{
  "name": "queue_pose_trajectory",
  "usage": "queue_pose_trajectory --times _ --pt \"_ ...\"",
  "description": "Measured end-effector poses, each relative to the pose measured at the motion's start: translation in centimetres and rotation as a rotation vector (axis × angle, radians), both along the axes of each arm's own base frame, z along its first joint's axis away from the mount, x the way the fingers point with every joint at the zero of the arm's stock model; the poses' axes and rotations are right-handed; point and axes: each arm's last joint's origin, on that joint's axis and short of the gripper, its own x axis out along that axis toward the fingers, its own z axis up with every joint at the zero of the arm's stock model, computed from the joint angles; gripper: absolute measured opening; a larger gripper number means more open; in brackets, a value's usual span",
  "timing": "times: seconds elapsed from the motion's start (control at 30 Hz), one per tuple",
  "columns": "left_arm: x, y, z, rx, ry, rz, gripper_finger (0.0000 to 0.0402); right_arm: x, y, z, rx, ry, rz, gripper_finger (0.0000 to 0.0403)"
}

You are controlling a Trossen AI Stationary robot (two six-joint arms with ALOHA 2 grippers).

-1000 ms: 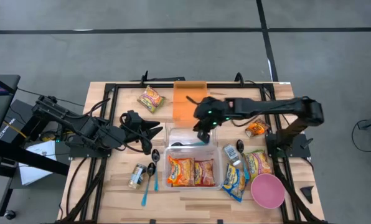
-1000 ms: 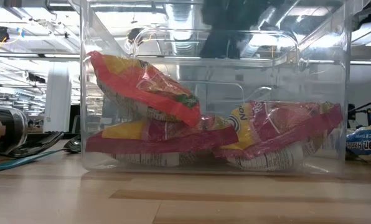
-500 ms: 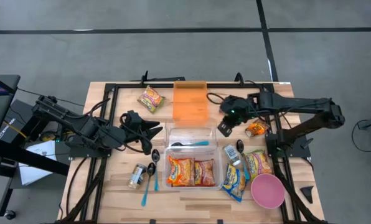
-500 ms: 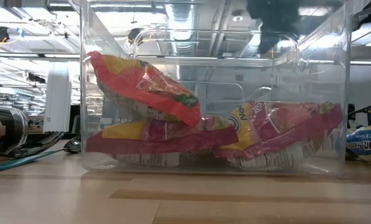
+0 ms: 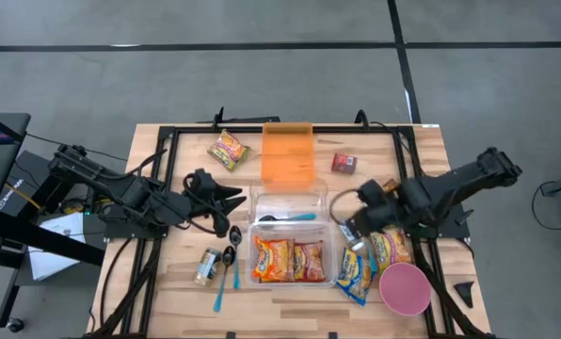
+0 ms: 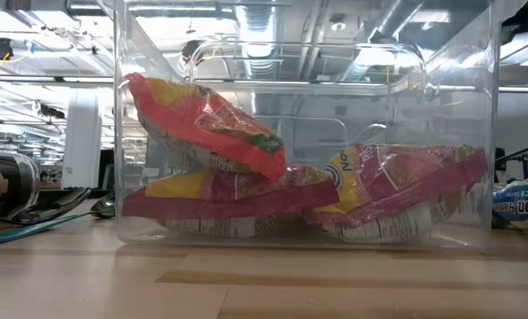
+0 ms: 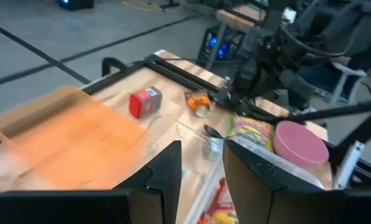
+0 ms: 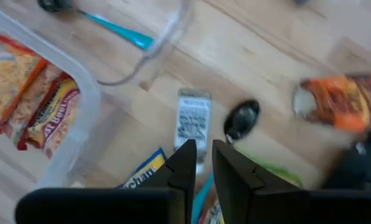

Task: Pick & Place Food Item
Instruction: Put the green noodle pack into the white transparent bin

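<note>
Hovering at 3 o'clock of the clear plastic bin (image 5: 293, 257), right gripper (image 5: 348, 226) is seen w/ fingers nearly closed, empty; crinkly noodle packets (image 5: 287, 259) lie inside. Left gripper (image 5: 235, 196), slightly parted, waits at 9 o'clock.

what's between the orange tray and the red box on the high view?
Nothing: bare wood separates the orange tray from the red box, seen from above.
</note>
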Motion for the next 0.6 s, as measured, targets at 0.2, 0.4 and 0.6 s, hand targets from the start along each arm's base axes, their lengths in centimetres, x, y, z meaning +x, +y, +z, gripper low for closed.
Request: queue_pose_trajectory --times 0.2,0.4,0.6 --pt "0.0 -0.1 -0.1 -0.008 0.014 -0.027 0.0113 -1.3 3.4 -1.1 -0.025 0.047 -0.109 0.0049" --pt "0.3 0.5 -0.2 -0.004 0.012 0.01 0.0113 -2.2 5.5 -2.1 -0.042 0.12 -0.131 0.0049" --pt "0.8 1.3 -0.2 -0.006 0.003 0.054 0.0113 -2.9 6.5 -1.9 -0.002 0.093 -0.113 0.0049"
